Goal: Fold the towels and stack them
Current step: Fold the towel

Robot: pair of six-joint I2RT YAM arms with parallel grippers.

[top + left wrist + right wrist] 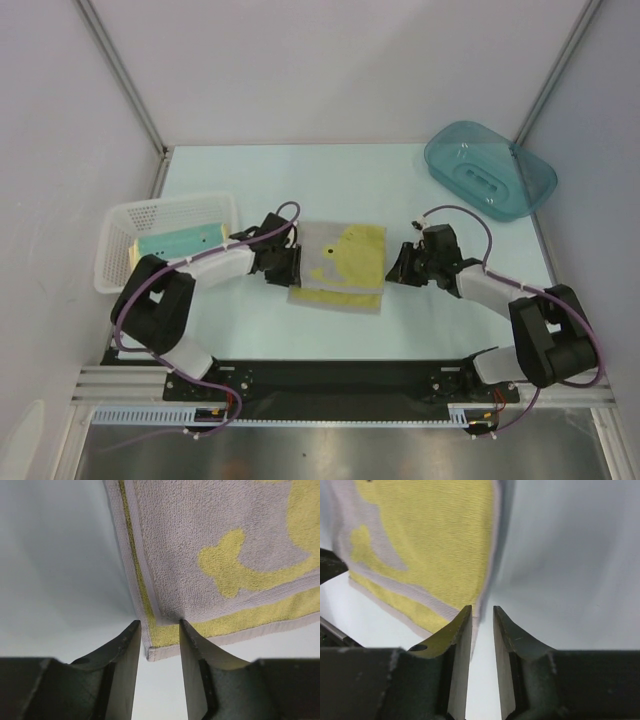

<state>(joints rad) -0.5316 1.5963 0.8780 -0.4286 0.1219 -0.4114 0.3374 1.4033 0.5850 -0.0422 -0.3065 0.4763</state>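
The folded beige-grey towel (340,265) (210,540) (430,540) lies flat on the table (300,180) between the two grippers. One corner sits in the narrow gap of the left gripper (290,268) (159,622), whose jaws stand slightly apart without pinching it. The opposite edge meets one fingertip of the right gripper (392,268) (482,607), whose jaws are likewise a little apart. On the far side of the left jaws from it, a pale yellow and teal towel (178,240) lies in the white mesh basket (170,203).
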